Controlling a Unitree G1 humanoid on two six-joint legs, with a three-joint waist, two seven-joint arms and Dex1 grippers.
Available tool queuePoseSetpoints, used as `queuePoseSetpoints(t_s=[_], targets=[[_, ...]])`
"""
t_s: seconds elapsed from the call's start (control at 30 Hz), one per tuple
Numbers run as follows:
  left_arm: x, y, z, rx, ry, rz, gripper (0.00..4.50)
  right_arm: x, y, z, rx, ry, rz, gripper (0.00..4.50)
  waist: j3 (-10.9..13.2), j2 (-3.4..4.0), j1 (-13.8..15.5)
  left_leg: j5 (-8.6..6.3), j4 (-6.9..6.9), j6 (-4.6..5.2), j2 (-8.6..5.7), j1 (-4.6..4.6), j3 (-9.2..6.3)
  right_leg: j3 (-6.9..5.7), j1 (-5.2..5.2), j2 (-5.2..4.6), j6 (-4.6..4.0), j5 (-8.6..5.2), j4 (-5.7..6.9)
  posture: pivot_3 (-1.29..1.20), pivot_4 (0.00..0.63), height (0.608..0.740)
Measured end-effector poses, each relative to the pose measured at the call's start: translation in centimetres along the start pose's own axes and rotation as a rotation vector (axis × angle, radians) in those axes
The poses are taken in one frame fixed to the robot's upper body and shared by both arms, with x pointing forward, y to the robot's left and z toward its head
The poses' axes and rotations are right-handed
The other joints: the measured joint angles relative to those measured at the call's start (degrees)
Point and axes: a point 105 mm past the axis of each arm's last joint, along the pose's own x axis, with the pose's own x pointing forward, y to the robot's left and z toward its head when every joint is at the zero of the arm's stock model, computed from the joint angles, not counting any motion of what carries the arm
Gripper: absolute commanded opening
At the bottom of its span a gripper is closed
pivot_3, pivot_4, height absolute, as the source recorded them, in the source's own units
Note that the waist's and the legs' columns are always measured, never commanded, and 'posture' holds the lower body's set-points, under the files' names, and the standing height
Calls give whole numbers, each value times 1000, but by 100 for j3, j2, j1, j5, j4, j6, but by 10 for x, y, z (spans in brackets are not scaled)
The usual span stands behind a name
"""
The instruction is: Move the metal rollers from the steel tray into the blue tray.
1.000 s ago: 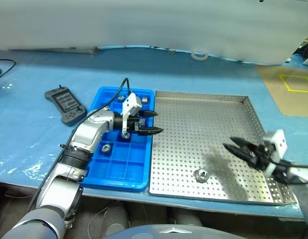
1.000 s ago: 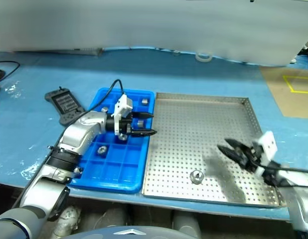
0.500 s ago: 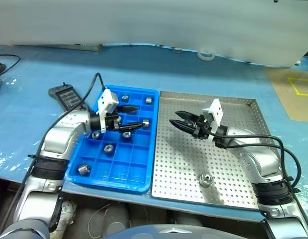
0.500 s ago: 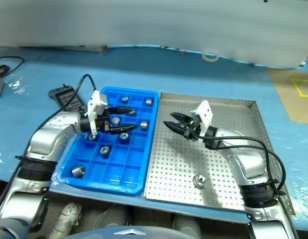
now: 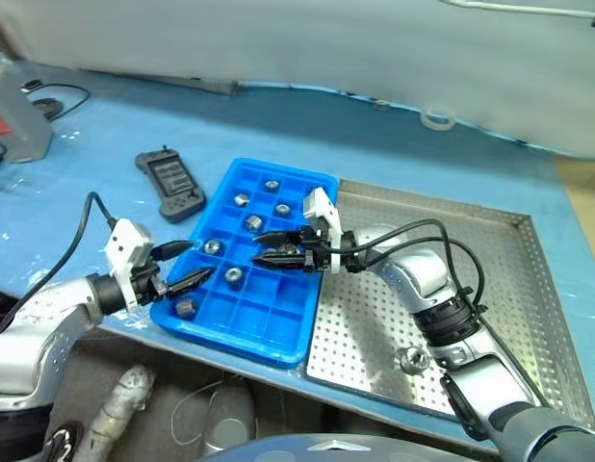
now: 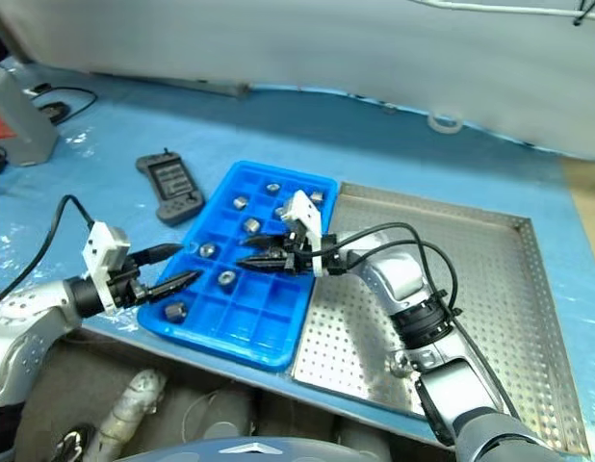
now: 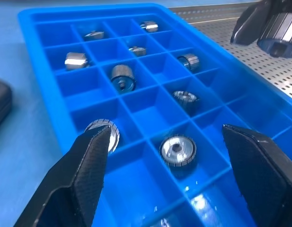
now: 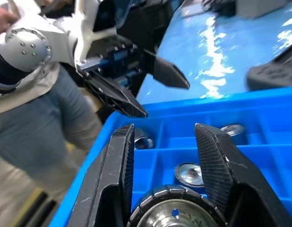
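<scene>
The right gripper [image 5: 271, 248] is clamping one shiny silver metal roller [image 8: 176, 215] over the bright blue compartmented plastic tray [image 5: 207, 309], where several rollers are sitting. The left gripper [image 5: 185, 266], jaws spread wide and empty, is hovering at that tray's near-left edge. One roller [image 5: 410, 360] is lying on the grey perforated steel tray [image 5: 529, 318].

Your right gripper [image 5: 269, 248] reaches in from the right, its arm bent at the elbow and the wrist turned so the fingers point toward your left, roughly level. Its two black fingers [image 8: 118, 163] are clamped on a metal roller [image 8: 176, 212], seen close up between them in the right wrist view. Your left gripper [image 5: 187, 264] sits low at your left, fingers pointing toward your right and slightly down, spread wide with nothing between them.
</scene>
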Motion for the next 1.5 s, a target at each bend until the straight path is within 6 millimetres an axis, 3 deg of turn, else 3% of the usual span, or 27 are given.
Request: queuePoseSetpoints(t_s=[0.13,0.27,0.4,0.67,0.9,1.13,1.5], targets=[[-2,-8,0,-11,5,3,3975,13,7,-13,73,27,34,1620,8,8,226,13,-10,-22,2,2,-12,1,-5,5,6,-1,3,478,150,740],[-3,-8,2,-19,2,13,3975,11,3,-18,80,47,-3,1620,9,8,390,18,-22,-33,3,27,-17,8,0,8,19,-3,17,468,150,740],[-1,-7,5,-13,-3,16,3975,10,5,-36,174,77,-36,1620,9,8,492,22,-27,-44,5,40,-19,17,0,12,65,-5,33,437,150,740],[12,-5,14,9,-19,-21,3975,24,-4,-30,168,63,-86,1620,4,0,448,61,-60,-111,23,53,-24,22,-14,40,76,-7,63,413,150,740],[12,-1,15,11,-12,-20,3975,18,15,-32,335,83,5,1620,3,-6,446,66,-60,-139,67,53,-29,20,-13,88,99,3,60,409,150,740],[12,-1,13,11,2,-34,3975,40,28,-33,356,63,19,1620,2,-9,445,81,-104,-187,94,88,-27,19,-10,111,80,-11,65,408,150,740],[19,-1,18,25,23,-88,3975,40,26,-44,333,48,-110,1620,-2,-15,382,86,-104,-195,91,96,-27,21,-8,112,86,-7,74,334,150,740]])
